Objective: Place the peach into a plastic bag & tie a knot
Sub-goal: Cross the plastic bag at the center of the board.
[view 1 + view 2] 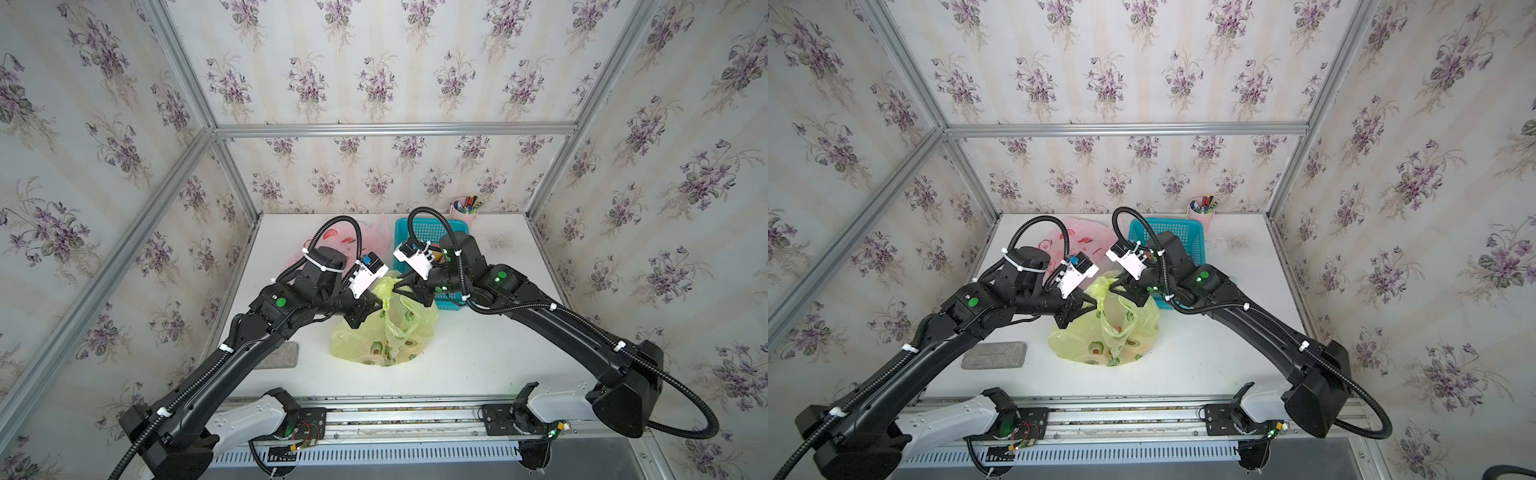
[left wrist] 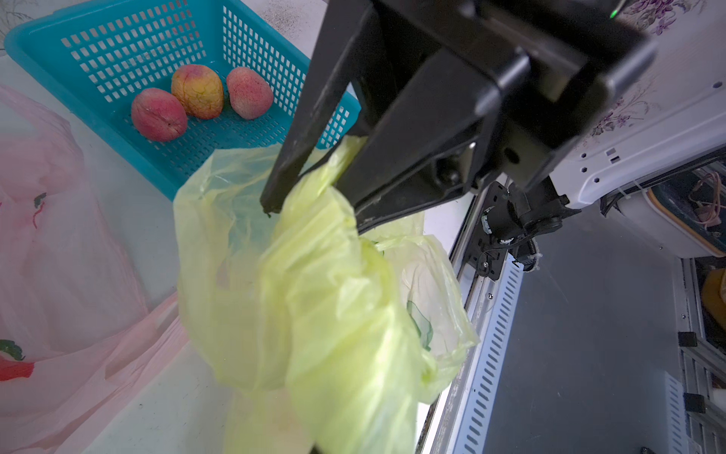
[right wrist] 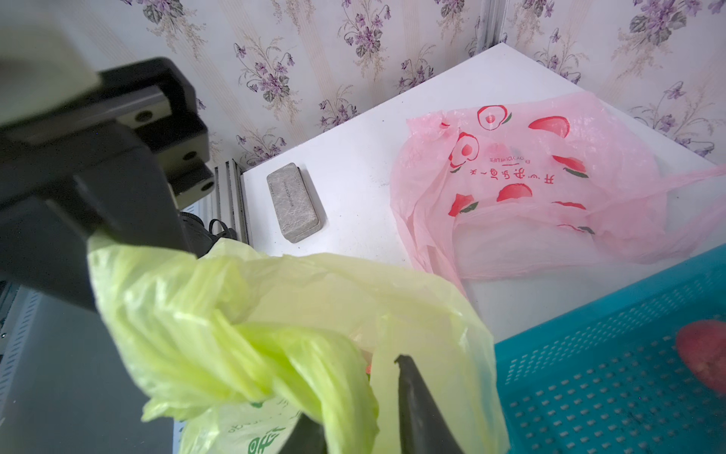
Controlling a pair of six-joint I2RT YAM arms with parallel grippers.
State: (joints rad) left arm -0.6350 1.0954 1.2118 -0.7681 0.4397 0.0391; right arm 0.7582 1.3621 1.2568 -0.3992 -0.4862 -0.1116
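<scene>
Meeting above the middle of the white table (image 1: 478, 365) in both top views, the left gripper (image 1: 377, 304) and the right gripper (image 1: 400, 286) both reach the gathered top of the yellow-green plastic bag (image 1: 374, 345), whose body rests on the table. Beyond it lie a pink plastic bag (image 1: 375, 240) to the far left and a teal basket (image 1: 399, 235) to the far right. A grey case (image 1: 994, 355) lies near left and a pen cup (image 1: 1201, 210) stands far right. A reddish patch (image 1: 1118, 329) shows through the bag; I cannot tell whether it is a peach.

In the left wrist view, the right gripper (image 2: 310, 200) has its jaws slightly apart, pinching a bunch of the bag. Three peaches (image 2: 196, 96) lie in the basket.

In the right wrist view, the left gripper (image 3: 141, 236) is clamped tight on a twisted strand of the bag. The strand loops across and passes between the right gripper's fingers (image 3: 416, 401).
</scene>
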